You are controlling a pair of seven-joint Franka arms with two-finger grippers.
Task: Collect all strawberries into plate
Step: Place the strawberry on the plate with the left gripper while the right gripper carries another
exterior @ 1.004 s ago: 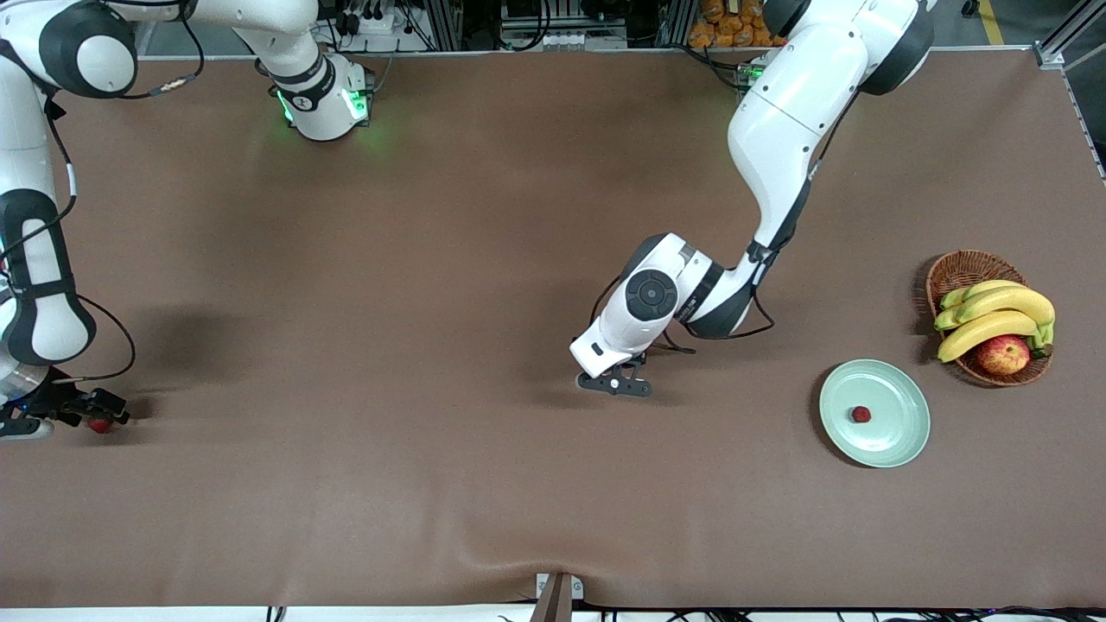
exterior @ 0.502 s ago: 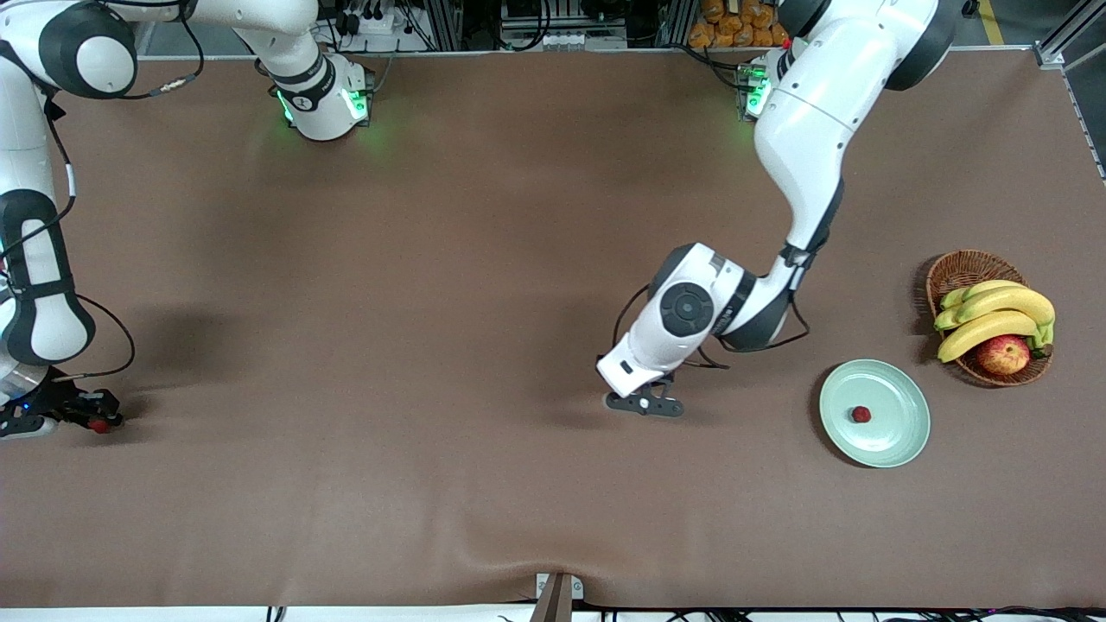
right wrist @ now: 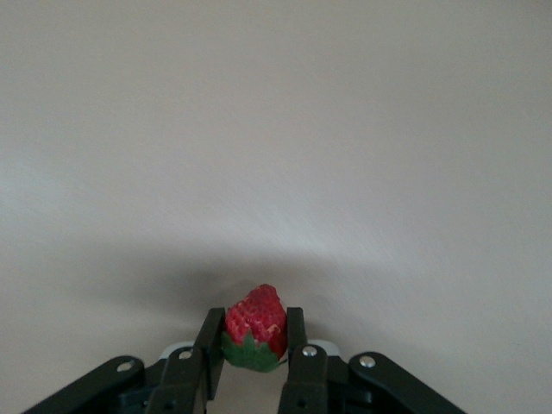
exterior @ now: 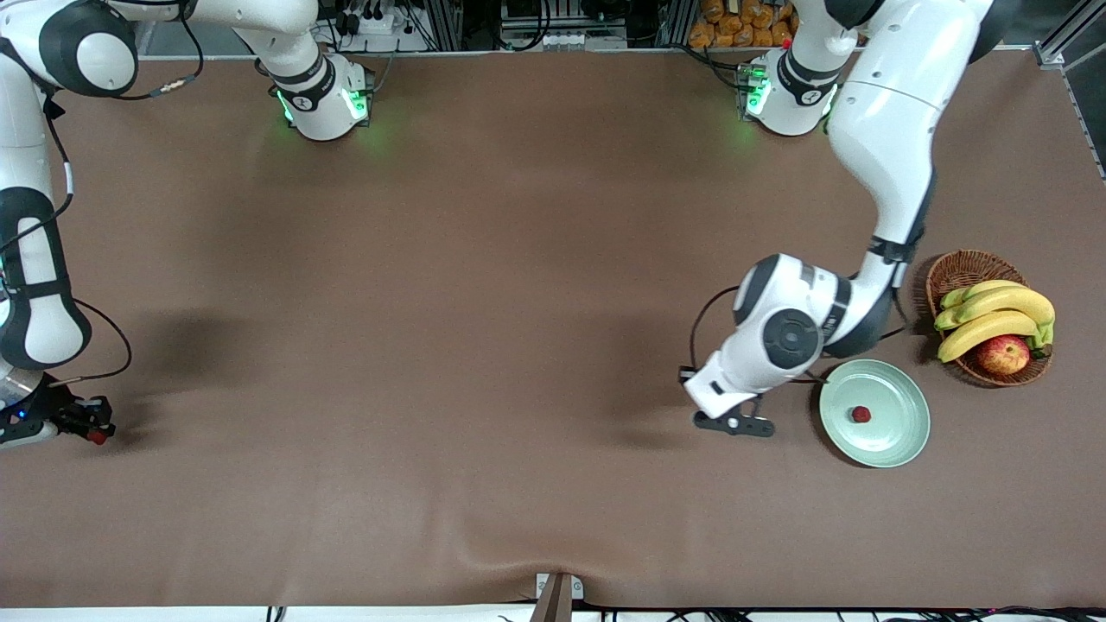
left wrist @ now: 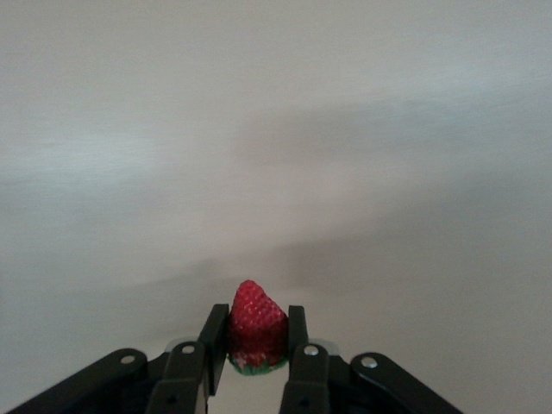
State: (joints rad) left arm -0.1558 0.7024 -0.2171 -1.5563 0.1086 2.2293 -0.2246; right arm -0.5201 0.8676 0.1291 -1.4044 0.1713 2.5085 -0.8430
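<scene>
The pale green plate (exterior: 903, 436) lies toward the left arm's end of the table, with one strawberry (exterior: 861, 415) on it. My left gripper (exterior: 734, 423) hangs over the brown table just beside the plate's rim, on the side toward the right arm's end. It is shut on a second strawberry (left wrist: 256, 326), which sits tip outward between the fingers of the left gripper (left wrist: 258, 321). My right gripper (exterior: 86, 429) is low at the right arm's end of the table, shut on a third strawberry (exterior: 100, 437). In the right wrist view that strawberry (right wrist: 257, 321) is pinched in the right gripper (right wrist: 254, 332).
A brown wicker basket (exterior: 959, 272) stands beside the plate, farther from the front camera, holding bananas (exterior: 1002, 304) and a red-yellow apple (exterior: 1002, 354). A clamp (exterior: 556, 596) sticks up at the table's front edge, where the brown cloth bulges.
The left arm has swung toward the plate with its strawberry held. The right gripper has shut on the strawberry at the right arm's end and shifted slightly.
</scene>
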